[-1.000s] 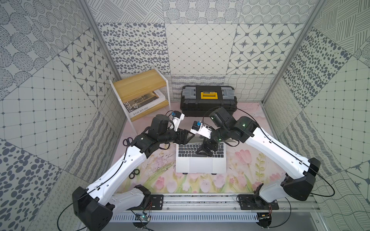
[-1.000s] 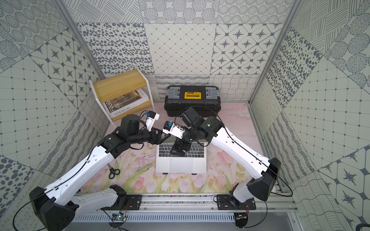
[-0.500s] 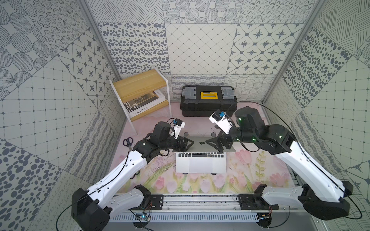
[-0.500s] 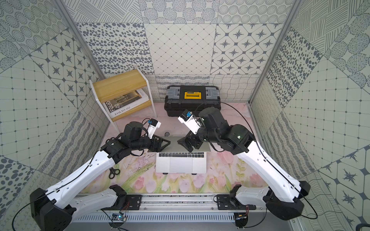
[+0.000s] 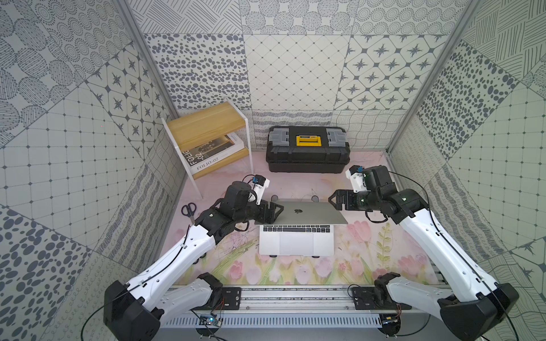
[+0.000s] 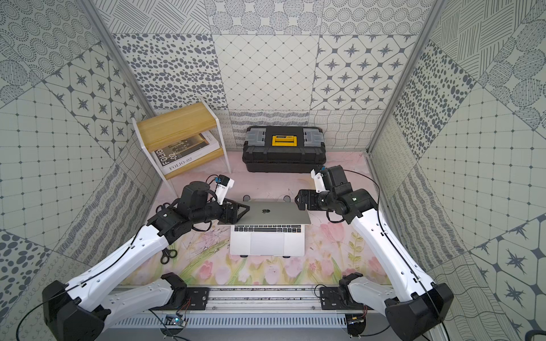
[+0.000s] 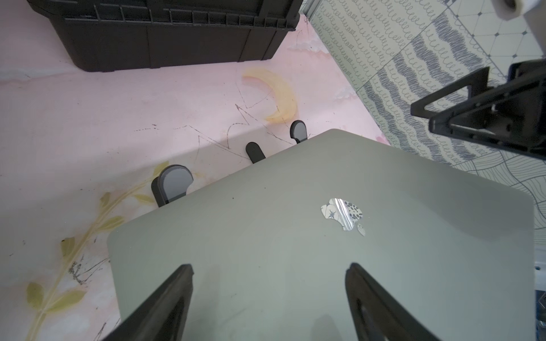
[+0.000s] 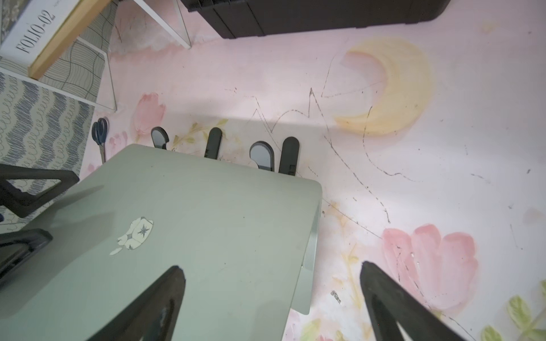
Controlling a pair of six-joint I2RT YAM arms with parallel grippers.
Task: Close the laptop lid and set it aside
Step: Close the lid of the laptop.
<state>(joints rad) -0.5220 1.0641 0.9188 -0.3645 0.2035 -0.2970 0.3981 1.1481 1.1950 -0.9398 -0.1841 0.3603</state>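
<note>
The laptop [image 5: 297, 242] sits mid-counter on a stand [image 7: 174, 184], lid [image 5: 313, 214] half down; with the left hand [image 5: 276, 212] and right hand [image 5: 332, 200] both released, the lid may slam or jolt it off.

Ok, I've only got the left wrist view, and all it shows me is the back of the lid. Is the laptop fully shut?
Observer: No. In both top views the lid sits tilted over the laptop, with the keys and trackpad showing in front of its edge.
Operator: Is the right gripper holding the lid?
Observer: No. The right wrist view shows the right gripper with open jaws straddling the lid's side edge, one side over the lid and the other over the mat, gripping nothing.
Operator: Anything to avoid on the left?
Observer: Scissors lie on the mat beside the left arm.
</note>
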